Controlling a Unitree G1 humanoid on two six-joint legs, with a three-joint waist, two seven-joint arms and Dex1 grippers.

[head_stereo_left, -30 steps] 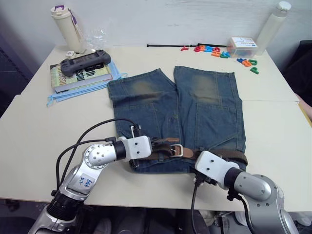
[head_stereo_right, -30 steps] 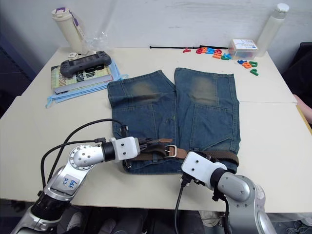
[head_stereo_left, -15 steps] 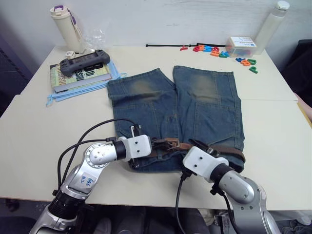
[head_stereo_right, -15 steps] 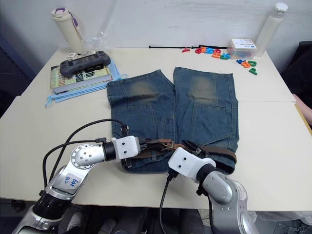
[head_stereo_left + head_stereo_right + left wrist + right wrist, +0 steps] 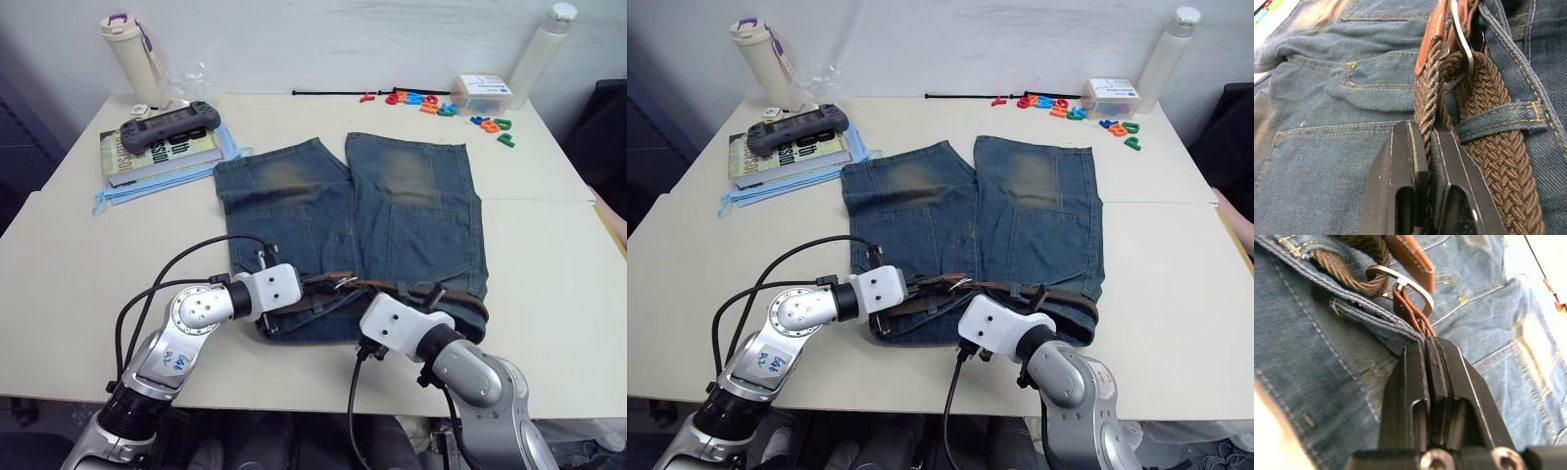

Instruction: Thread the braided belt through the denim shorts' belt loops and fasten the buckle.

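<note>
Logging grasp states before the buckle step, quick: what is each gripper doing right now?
Left gripper: shut on the braided belt.
Right gripper: shut on the belt's end beside the buckle.

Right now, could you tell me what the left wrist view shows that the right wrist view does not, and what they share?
Left wrist only: the left tool shut on the belt's woven strap, with a belt loop crossing the strap beside it, and a back pocket seam.

Right wrist only: the right tool shut on the brown leather end just behind the buckle, plus a strip of table beyond a leg hem.

Both: the belt, the buckle and the shorts.
</note>
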